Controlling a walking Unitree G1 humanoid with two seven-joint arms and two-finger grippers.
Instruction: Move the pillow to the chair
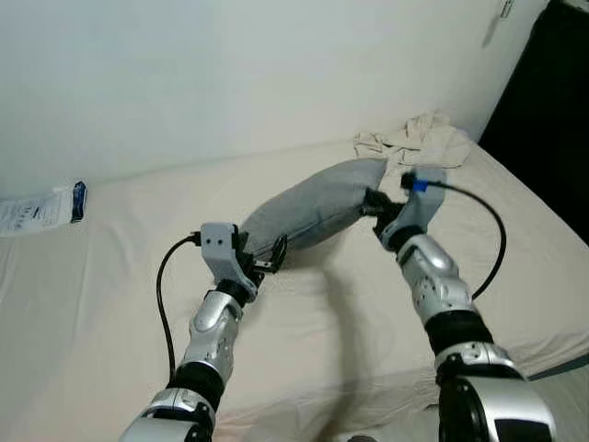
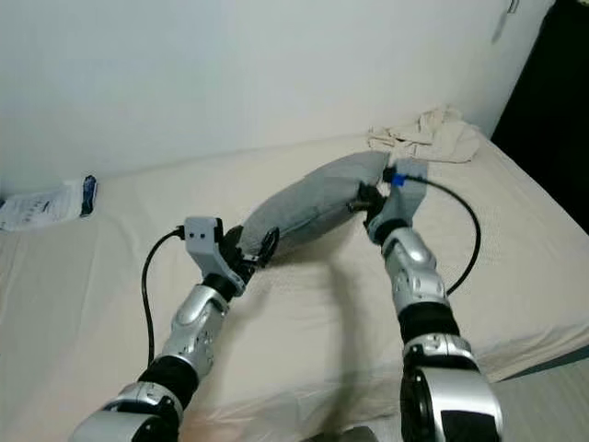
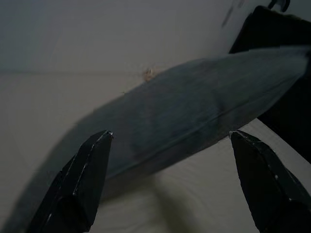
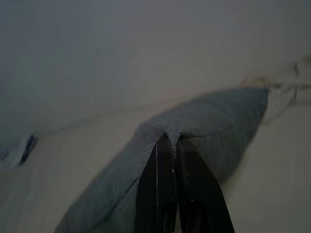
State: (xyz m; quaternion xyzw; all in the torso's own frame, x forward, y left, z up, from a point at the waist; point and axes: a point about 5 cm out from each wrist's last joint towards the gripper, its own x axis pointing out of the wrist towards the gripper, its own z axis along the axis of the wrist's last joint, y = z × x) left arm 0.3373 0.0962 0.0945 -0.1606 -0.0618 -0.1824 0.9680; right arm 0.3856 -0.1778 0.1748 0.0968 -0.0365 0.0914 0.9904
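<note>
**Grey pillow pinched at one edge, other gripper spread wide beside it**

The grey pillow [image 1: 308, 210] was held up over the cream bed [image 1: 110, 304], one end pointing toward the far corner and the other toward the robot's left arm. In the wrist views its far portion looked raised off the sheet, with a shadow beneath, though how much of it was clear of the bed could not be told.

The right gripper [image 4: 173, 151] was clenched on the pillow: its two black fingers were pressed together on a puckered fold of grey fabric at the pillow's edge. In the head views that gripper [image 1: 373, 204] met the pillow at the end nearer the far corner, with a blue-tipped black cable [image 1: 488, 230] looping off the wrist.

The left gripper [image 3: 170, 138] was released, its fingers [image 3: 82, 179] spread well apart with the pillow's long seam lying across the gap between them; neither finger visibly touched the fabric. From above, this gripper [image 1: 267, 258] sat just beside the pillow's nearer end.

Beyond the pillow, a crumpled beige cloth [image 1: 414, 143] was heaped near the bed's far corner, close to the white wall [image 1: 230, 74]. A white packet with a blue end [image 1: 41, 209] lay well apart on the left side of the bed. A dark, black shape [image 1: 548, 110] stood past the bed's right edge.
</note>
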